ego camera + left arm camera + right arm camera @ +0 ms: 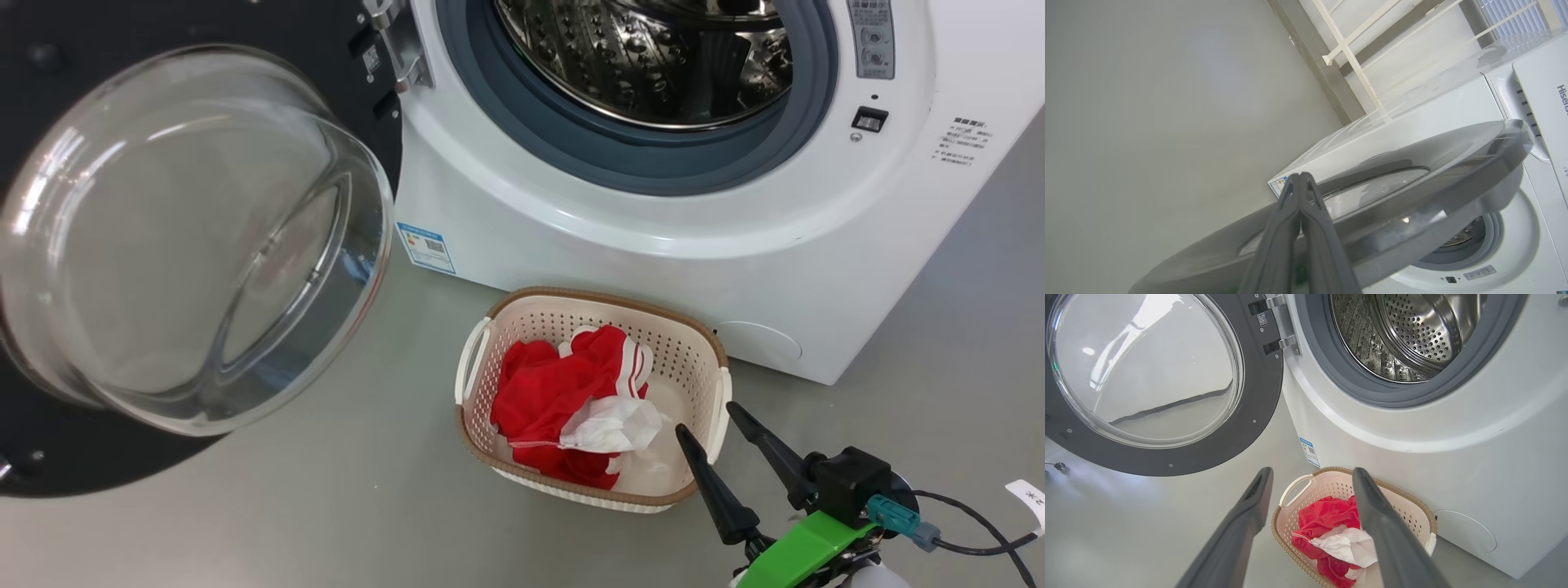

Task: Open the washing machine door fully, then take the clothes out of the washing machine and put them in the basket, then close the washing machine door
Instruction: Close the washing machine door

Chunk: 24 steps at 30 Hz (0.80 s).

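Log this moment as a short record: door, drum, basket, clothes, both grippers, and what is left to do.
washing machine door: swung wide open
drum: bare steel in the part that shows
basket: on the floor, in front of the machine
clothes: red and white, lying in the basket
left gripper: shut, by the door's edge; contact unclear
right gripper: open, empty, over the basket's near corner
left to do: close the door

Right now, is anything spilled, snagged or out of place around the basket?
Nothing stands out. The clothes lie wholly inside the basket, none hanging over its rim. The washing machine door stands wide open, its glass intact.
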Motion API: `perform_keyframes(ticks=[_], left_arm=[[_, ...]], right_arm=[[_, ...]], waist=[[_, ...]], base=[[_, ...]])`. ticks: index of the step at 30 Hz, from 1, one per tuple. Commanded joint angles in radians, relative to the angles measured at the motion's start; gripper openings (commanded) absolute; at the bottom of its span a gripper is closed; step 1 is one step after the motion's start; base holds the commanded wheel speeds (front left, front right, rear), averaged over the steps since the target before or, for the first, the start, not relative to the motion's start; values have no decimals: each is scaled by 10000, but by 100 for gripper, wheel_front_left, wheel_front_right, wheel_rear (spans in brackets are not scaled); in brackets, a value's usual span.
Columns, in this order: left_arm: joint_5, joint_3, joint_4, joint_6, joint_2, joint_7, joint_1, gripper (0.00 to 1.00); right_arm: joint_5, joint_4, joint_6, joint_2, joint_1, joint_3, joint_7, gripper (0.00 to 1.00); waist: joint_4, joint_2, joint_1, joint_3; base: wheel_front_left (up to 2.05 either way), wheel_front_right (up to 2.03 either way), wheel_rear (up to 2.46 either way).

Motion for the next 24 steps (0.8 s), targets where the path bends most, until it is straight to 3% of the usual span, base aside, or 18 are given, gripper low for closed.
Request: perform_keyframes(ticks=[1,14,24], left_arm=[[-188,114,-500,-30,525,520,194,0],[-1145,187,-3795,-30,675,2560,2034,0],[-2186,702,-6686,-31,-292,3890,3172,0]], right_arm=[[-30,-221,16,-21,-70,193,-49,100],[98,-422,16,47,467,-68,-49,100],[171,-553,16,77,863,-198,-49,100]], waist=[[4,0,0,-113],[-222,0,0,-844],[-661,0,0,-1232]], base=[[0,0,0],[0,0,0],[0,0,0]])
